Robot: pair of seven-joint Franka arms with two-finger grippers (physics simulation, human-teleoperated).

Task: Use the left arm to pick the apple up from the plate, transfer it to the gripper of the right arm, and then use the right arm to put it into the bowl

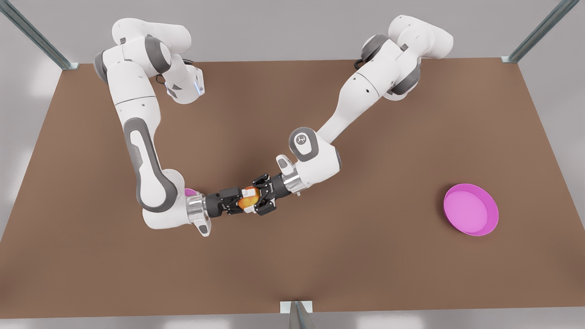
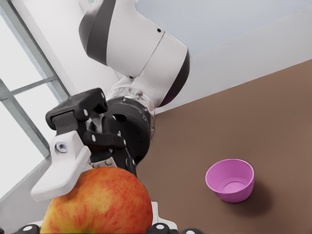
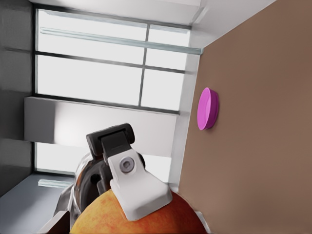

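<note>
mid-surface, left gripper and right gripper both have fingers clamped on the apple. plate at 3 o'clock; bowl at 9, half-hidden by the right arm.

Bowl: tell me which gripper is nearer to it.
Right. The right gripper meets the apple from the side towards the bowl; the left gripper is on the apple's far side. Both are well short of the bowl.
</note>
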